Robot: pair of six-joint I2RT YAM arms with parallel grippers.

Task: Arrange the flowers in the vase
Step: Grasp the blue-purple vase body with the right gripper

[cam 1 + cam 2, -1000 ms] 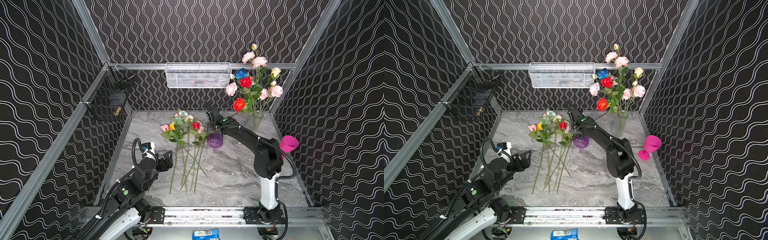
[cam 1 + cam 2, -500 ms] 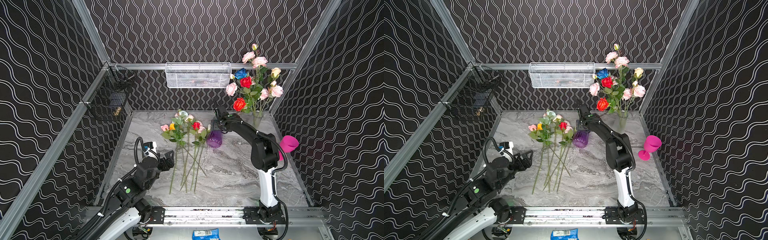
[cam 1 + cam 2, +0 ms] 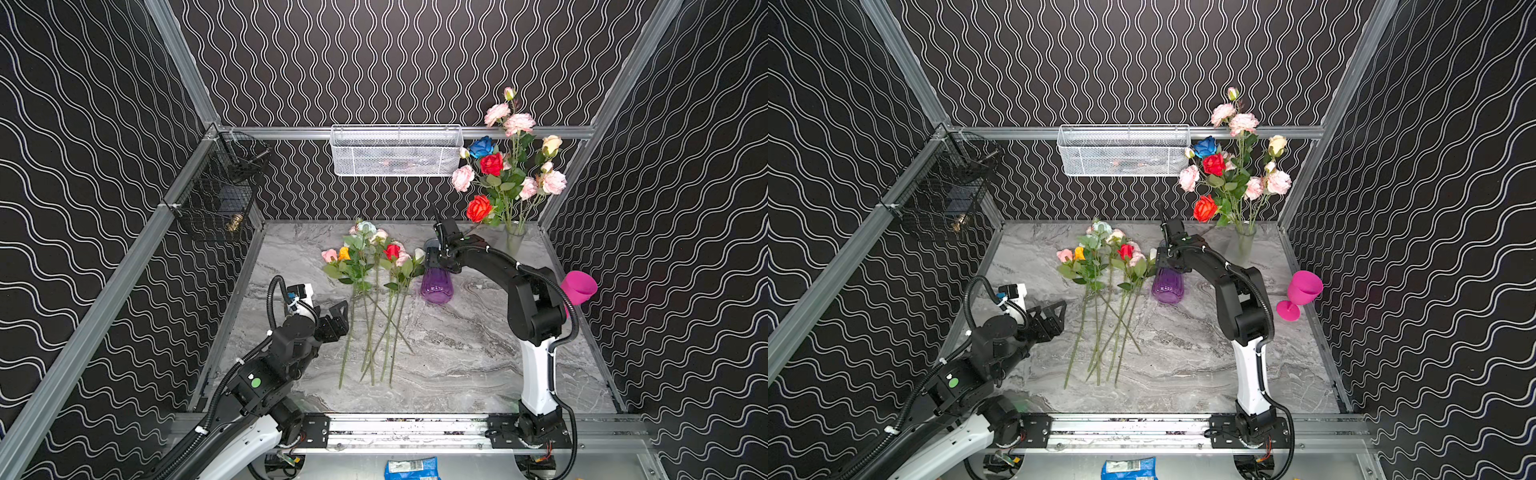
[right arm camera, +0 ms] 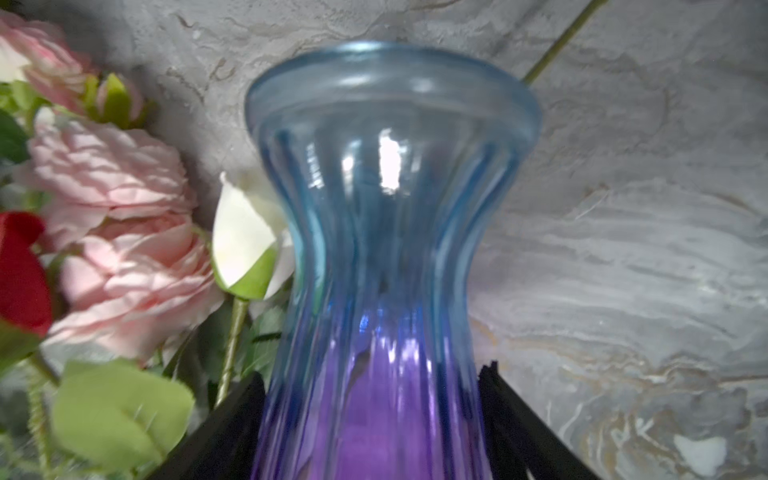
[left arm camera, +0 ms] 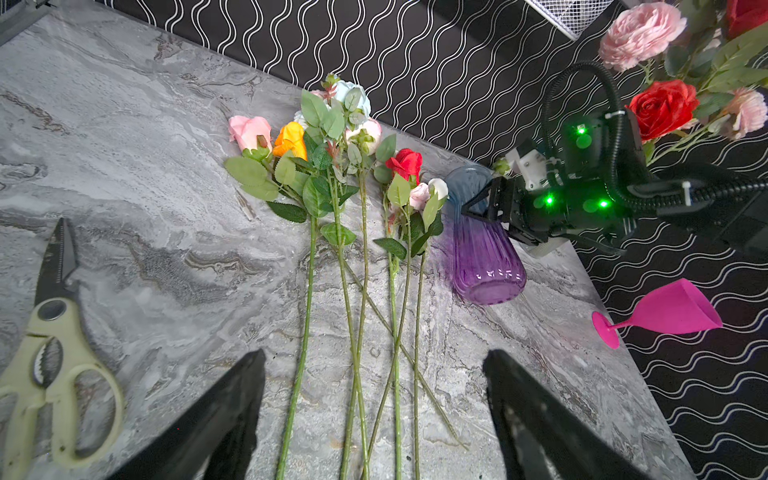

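Several loose flowers (image 3: 374, 266) (image 3: 1104, 262) (image 5: 340, 166) lie on the marble table, blooms toward the back wall and stems toward the front. Just right of them lies a blue-to-purple ribbed glass vase (image 3: 436, 284) (image 3: 1168, 286) (image 5: 484, 257) (image 4: 386, 208). My right gripper (image 3: 435, 258) (image 3: 1163, 259) (image 4: 374, 374) is closing round its upper part, a finger on each side. At the left, my left gripper (image 3: 338, 318) (image 3: 1057, 318) (image 5: 374, 357) is open and empty, its fingers spread above the lower stems.
A clear glass vase (image 3: 514, 241) holding a tall bouquet stands at the back right. A pink goblet (image 3: 577, 286) (image 5: 665, 311) leans at the right wall. Cream-handled scissors (image 5: 50, 332) lie left of the stems. A white mesh basket (image 3: 395, 149) and a black wire basket (image 3: 216, 195) hang on the walls.
My right gripper came down to the vase and its jaws narrowed round it. My left gripper edged slightly toward the stems.
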